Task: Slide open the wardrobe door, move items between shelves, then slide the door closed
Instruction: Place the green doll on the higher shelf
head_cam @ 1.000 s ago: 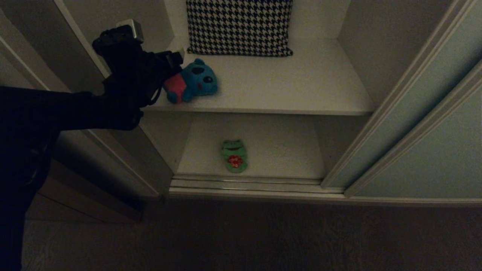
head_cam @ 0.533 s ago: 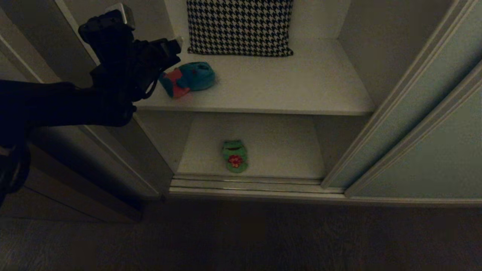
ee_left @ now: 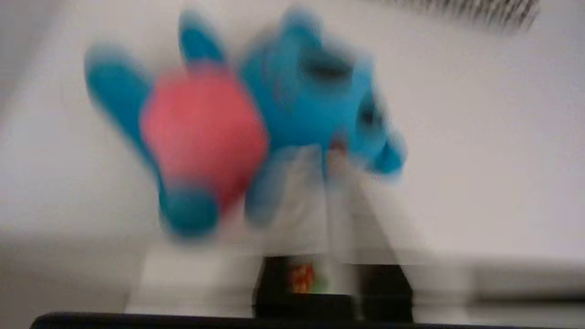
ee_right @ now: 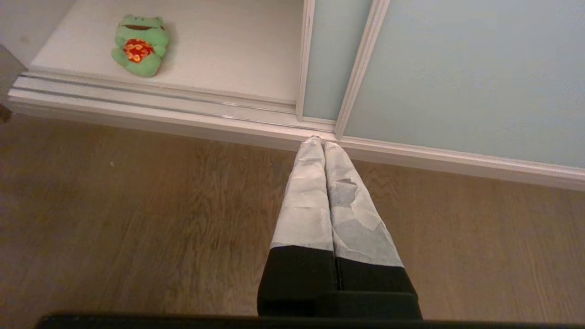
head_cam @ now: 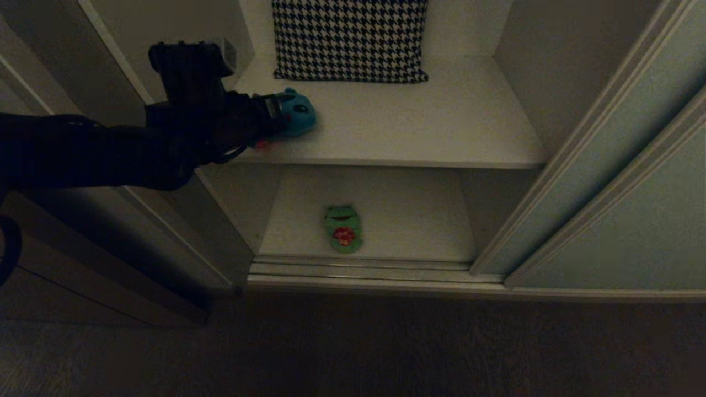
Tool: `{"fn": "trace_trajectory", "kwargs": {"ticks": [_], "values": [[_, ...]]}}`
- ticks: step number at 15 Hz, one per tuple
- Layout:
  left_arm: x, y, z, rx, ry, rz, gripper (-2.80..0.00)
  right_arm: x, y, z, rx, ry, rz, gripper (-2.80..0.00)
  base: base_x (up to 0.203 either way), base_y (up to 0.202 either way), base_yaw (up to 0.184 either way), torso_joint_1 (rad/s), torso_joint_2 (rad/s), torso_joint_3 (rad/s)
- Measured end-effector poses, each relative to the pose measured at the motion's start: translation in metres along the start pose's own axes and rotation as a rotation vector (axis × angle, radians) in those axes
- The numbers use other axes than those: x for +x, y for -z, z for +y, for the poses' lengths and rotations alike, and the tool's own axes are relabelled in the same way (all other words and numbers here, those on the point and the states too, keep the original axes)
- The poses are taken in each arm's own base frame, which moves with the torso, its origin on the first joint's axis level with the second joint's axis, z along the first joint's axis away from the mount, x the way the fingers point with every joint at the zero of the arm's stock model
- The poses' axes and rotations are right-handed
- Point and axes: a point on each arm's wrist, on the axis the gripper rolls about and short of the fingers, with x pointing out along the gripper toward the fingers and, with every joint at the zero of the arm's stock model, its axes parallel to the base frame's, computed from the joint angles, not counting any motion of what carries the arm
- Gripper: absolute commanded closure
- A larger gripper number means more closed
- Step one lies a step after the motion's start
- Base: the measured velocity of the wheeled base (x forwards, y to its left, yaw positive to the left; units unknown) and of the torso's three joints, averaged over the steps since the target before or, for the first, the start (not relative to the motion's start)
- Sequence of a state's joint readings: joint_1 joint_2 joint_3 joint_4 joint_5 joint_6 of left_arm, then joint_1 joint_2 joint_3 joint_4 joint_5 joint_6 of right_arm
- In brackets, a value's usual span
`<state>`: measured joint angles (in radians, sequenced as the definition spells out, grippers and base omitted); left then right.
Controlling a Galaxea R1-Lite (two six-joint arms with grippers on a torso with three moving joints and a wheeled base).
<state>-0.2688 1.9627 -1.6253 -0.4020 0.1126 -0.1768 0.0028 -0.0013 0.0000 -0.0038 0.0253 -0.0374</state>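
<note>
One second on, left claw [head_cam: 276, 118] has closed against blue toy [head_cam: 298, 113].

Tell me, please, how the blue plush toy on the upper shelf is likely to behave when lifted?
The blue plush toy looks soft and stuffed, so it probably squashes and droops. Small as it is, it is likely light. Its fuzzy fabric should resist slipping from the left hand.

I am reaching my left arm forward and level with my left gripper [head_cam: 276, 118] pinched together, while my right gripper [ee_right: 320, 144] is hanging low, pointing forward and slightly down, fingers pressed flat against each other.
</note>
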Motion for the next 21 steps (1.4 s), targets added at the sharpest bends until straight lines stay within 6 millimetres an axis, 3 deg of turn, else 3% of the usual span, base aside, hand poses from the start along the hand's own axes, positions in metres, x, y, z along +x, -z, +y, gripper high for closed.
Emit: {"fn": "trace_trajectory", "kwargs": {"ticks": [4,10,17,21], "values": [[-0.003,0.010,-0.004,-0.016,0.035,0.146,0.00,0.000,0.000,0.000,0.000,0.000,0.000,0.00,0.000,0.000,0.000,0.000,0.00,0.000],[0.022,0.028,0.000,-0.016,0.018,0.162,0.00,0.000,0.000,0.000,0.000,0.000,0.000,0.00,0.000,0.000,0.000,0.000,0.00,0.000],[0.066,0.042,0.022,-0.023,-0.065,0.074,0.00,0.000,0.000,0.000,0.000,0.000,0.000,0.00,0.000,0.000,0.000,0.000,0.00,0.000],[0.079,0.046,0.029,-0.030,-0.087,-0.082,0.00,0.000,0.000,0.000,0.000,0.000,0.000,0.00,0.000,0.000,0.000,0.000,0.00,0.000]]}}
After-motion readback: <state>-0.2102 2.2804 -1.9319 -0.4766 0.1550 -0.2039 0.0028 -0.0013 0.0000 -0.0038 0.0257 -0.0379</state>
